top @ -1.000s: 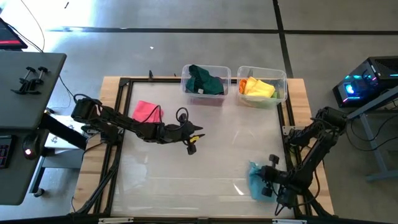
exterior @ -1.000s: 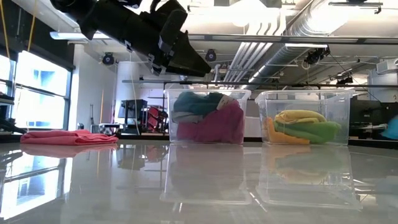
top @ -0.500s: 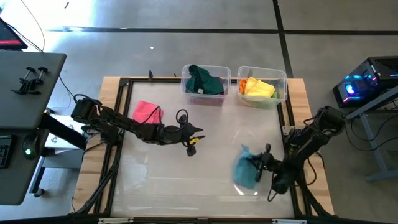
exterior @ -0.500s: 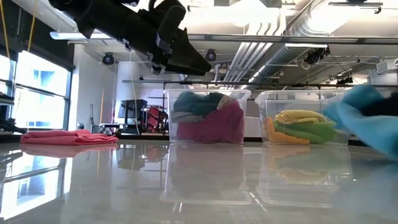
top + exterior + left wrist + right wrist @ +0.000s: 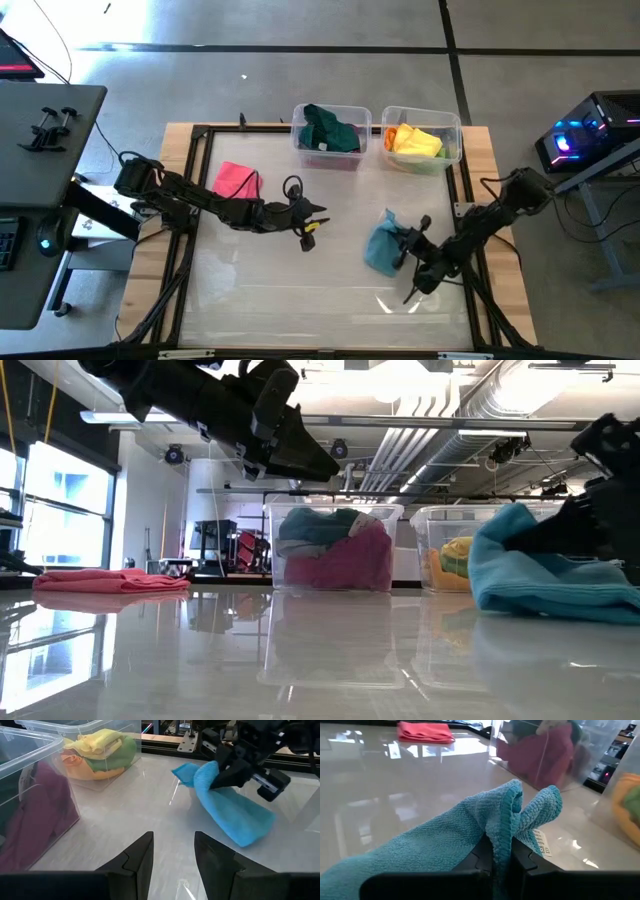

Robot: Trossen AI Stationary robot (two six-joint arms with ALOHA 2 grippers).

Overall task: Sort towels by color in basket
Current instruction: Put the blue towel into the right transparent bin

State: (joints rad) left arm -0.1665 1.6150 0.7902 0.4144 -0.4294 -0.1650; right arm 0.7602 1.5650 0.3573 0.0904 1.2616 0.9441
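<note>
The light blue towel (image 5: pixel 381 247) is at the table's right-middle, in my right gripper (image 5: pixel 406 246), which is shut on it. It also shows in the low view (image 5: pixel 540 575) and the left wrist view (image 5: pixel 230 810). My left gripper (image 5: pixel 318 218) hangs open above the table's middle, touching nothing; its fingers show apart in its wrist view (image 5: pixel 172 855). A pink towel (image 5: pixel 236 180) lies flat on the table's left part. One clear bin (image 5: pixel 300 140) holds dark green and magenta towels. The other bin (image 5: pixel 452 152) holds yellow, orange and light green ones. My right gripper pinches a bunched fold at one end of the light blue towel (image 5: pixel 504 832) between its two fingers, several layers together. The fingers come level and low from the table's right side. The held end is raised; the rest (image 5: pixel 245 832) trails down onto the table, slack.
Both bins stand side by side at the far edge, a gap between them. A dark frame (image 5: pixel 195 210) runs round the glossy table top. Bare table (image 5: pixel 300 290) lies between the two grippers and along the near edge.
My right gripper has moved from the near right corner toward the far edge and to the left, staying shut on the light blue towel. The towel has come along with it across the table, its held end raised and the rest trailing.
</note>
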